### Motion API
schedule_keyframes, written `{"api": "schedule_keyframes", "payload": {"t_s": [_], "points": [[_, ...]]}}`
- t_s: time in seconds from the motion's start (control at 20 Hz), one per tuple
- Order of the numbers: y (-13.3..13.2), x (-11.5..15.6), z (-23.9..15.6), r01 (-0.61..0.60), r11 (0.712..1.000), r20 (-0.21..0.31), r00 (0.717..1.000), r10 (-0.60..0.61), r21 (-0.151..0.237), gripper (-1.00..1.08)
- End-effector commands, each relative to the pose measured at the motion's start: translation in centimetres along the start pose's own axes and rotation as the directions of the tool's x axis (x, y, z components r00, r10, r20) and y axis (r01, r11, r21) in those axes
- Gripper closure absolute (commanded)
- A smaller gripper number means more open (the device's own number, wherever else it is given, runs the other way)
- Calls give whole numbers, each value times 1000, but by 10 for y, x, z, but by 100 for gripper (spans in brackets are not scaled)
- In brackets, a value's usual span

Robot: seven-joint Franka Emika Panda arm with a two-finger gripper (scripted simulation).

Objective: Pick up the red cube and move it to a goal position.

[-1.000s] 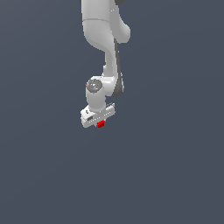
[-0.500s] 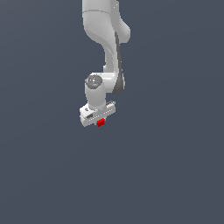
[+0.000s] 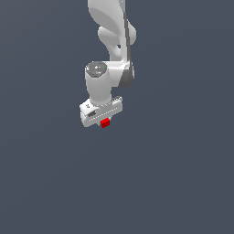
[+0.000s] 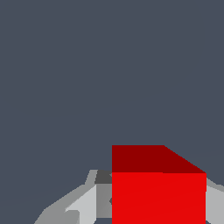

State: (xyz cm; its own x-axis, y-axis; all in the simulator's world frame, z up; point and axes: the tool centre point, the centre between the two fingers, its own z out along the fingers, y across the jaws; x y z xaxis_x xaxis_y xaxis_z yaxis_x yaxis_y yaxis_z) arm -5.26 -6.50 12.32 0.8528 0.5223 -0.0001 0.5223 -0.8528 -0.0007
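Red cube (image 3: 105, 123) directly beneath the gripper (image 3: 104, 121), apparently clamped between the fingers (image 4: 83, 205), square to them and off-centre; no goal marker in view.

A: Flat, even render light; the slate-grey background carries no gradient, glare or cast shadow in either view.

B: Shading on the white arm (image 3: 112, 41)?

A: Bright on top and toward the exterior view's left, darker grey on its right flank, so light falls from above.

B: And the red cube (image 4: 158, 188)?

A: One face vivid, the adjoining face a darker red. Edges are crisp, slightly jagged; no blur or distortion.
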Motion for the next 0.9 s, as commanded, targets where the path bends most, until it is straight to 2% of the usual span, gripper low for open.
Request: {"api": "schedule_keyframes", "payload": {"t_s": [0.0,0.85], "points": [[1,7,-26,0,1000,-1,1000,0,0,108],[13,54,-195,1,1000,-1,1000,-1,0,108]]}}
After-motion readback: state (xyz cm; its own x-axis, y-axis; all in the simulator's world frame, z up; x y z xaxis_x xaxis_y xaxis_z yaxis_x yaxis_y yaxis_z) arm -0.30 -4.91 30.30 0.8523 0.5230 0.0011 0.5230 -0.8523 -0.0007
